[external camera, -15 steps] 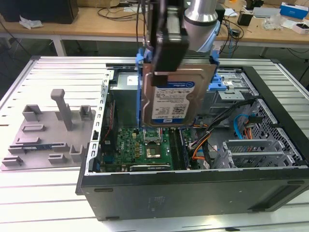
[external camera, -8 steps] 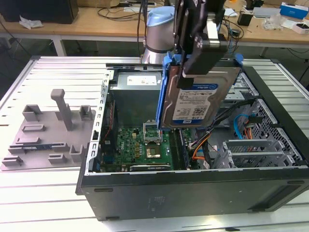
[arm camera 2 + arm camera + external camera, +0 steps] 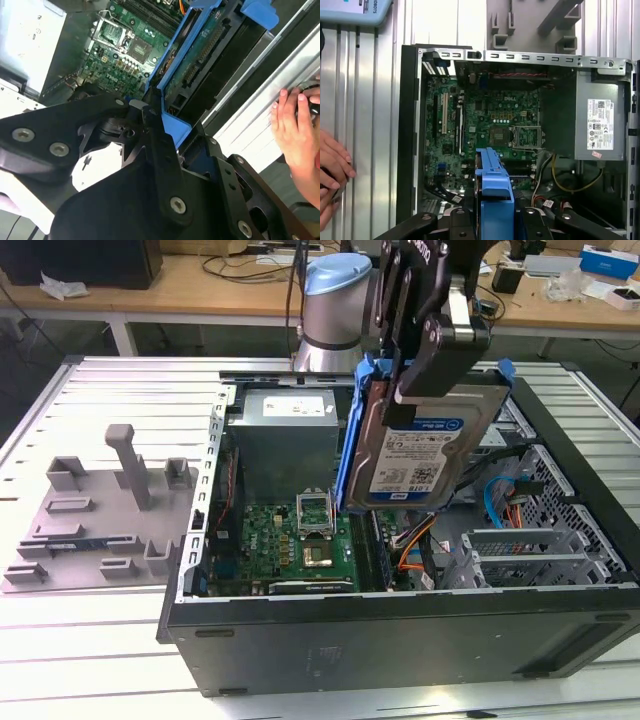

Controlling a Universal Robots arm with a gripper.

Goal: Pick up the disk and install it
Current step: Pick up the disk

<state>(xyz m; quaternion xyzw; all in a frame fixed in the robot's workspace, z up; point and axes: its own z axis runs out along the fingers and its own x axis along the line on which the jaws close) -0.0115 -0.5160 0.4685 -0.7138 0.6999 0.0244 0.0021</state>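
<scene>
Disk (image 3: 455, 435), framed by its blue bracket (image 3: 350, 440), hangs clear above the open computer case (image 3: 400, 640). The claw (image 3: 432, 380) is clenched on its upper end. The long axis runs steeply down from the claw, slightly tilted. The lower end sits over the gap between motherboard (image 3: 290, 540) and drive bay (image 3: 530, 550). The white-and-blue label (image 3: 415, 455) faces outward; its print is not recorded. A person's hand (image 3: 295, 130) rests on the desk (image 3: 100, 650) beside the case, well apart from the disk.

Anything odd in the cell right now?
Yes: a person's hand reaches onto the slatted table right beside the open computer case, in the first wrist view. The disk hangs tilted in the gripper above the case, not yet seated.
</scene>
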